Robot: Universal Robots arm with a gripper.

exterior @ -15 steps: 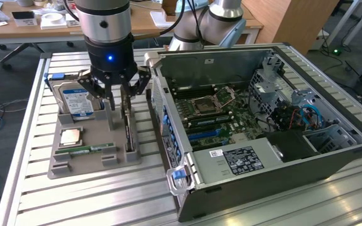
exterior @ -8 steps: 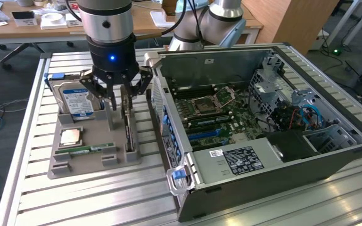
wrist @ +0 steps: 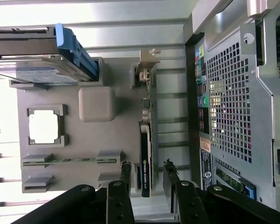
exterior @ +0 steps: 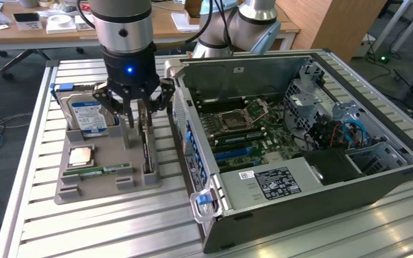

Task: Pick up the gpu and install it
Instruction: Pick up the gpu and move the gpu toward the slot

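On the exterior view's left: slatted tabletop (exterior: 84, 231), with a grey tray (exterior: 106, 188) resting on it. Across the tray from that side: hard drive (exterior: 88, 115) standing on edge, CPU (exterior: 82, 156) lying flat, RAM stick (exterior: 95, 172) lying in its groove.

At the tray's right edge: gpu (exterior: 148, 150), upright on its long edge in a slot, silver bracket at the far end. Not lifted, seated in the tray.

Directly above the gpu: gripper (exterior: 138, 115), pointing straight down. Open, with one finger on each side of the card. From the wrist view, the same: fingers (wrist: 126, 173) flanking the dark edge of the gpu (wrist: 146, 140), a thin gap on both sides, no contact visible. Nothing held.

On the exterior view's right, just beside the tray: computer case (exterior: 321, 199), lying on its side with the panel off. Inside, motherboard (exterior: 249, 134) exposed, blue expansion slots (exterior: 229, 155) near its middle. No card seated there, as far as shows. From the wrist view, the perforated rear wall of the case (wrist: 228, 93) close to the gpu's slot.

Progress, as a judgement: early. Done so far: gripper lined up over the gpu and lowered around it. Not yet done: the grip, the lift out of the tray, and the whole of the install into the case.
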